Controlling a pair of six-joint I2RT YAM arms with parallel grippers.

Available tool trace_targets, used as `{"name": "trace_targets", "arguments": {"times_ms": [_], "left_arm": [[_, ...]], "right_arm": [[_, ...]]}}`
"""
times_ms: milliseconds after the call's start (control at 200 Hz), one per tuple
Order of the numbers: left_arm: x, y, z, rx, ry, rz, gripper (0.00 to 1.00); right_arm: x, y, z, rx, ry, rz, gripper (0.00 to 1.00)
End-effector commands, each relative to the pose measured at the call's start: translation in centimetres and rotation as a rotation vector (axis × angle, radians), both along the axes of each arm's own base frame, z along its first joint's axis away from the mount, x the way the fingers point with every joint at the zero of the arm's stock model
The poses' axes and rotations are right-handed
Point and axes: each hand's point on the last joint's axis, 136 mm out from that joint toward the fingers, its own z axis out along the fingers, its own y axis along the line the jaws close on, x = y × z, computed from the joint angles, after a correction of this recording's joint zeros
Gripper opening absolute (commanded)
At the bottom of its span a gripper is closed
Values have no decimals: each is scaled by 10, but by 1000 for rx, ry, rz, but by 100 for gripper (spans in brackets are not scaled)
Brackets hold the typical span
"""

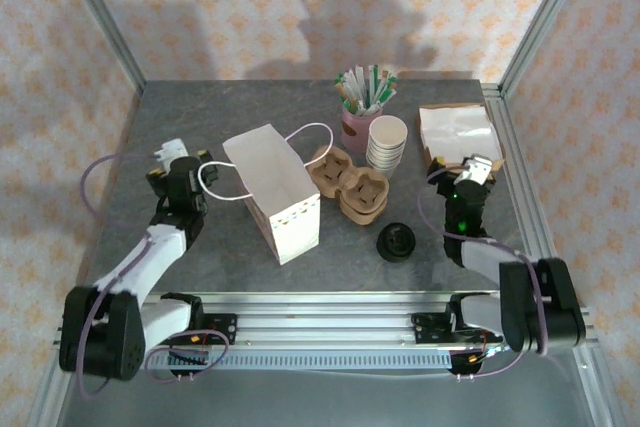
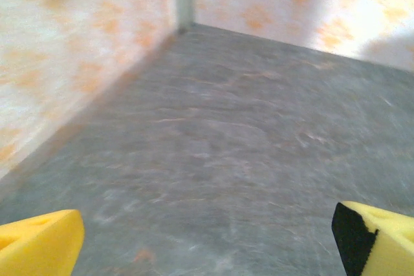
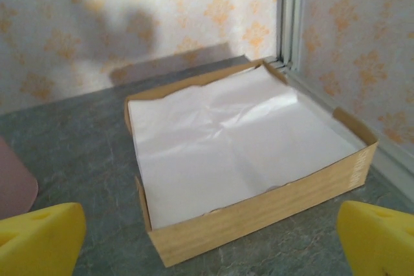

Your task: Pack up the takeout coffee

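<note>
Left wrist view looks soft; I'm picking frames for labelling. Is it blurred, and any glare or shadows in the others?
Left wrist: table blurred throughout, yellow fingertips sharper. Right wrist: sharp, white paper bright, nearly washed out. Top external: sharp, broad soft shadows on the back wall.

Clear bench [image 1: 340, 257] on near side of takeout coffee [image 1: 396, 242]; blocked by paper bag [image 1: 275, 197] at left, cup carrier [image 1: 350, 185] behind

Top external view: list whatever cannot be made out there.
In the top external view:
Takeout coffee: its cup body is hidden beneath its own black lid.
Stack of paper cups: too small to count the cups.
Packets in the pink holder: print too small to read.
</note>
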Motion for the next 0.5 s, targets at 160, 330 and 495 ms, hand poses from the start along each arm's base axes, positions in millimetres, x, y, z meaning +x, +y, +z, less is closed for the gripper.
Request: {"name": "trace_targets", "arguments": {"times_ms": [160,330,495], "left_arm": [[-83,37,67,-99,5,304,100],[-113,37,109,-163,-165,305,100],[-84,-26,140,-253,-279,-156,97]], "right_arm": [[-36,-26,20,248,117,-229,99],[-55,-1,60,413,181,-124,99],[-62,42,96,513,382,64,93]]}}
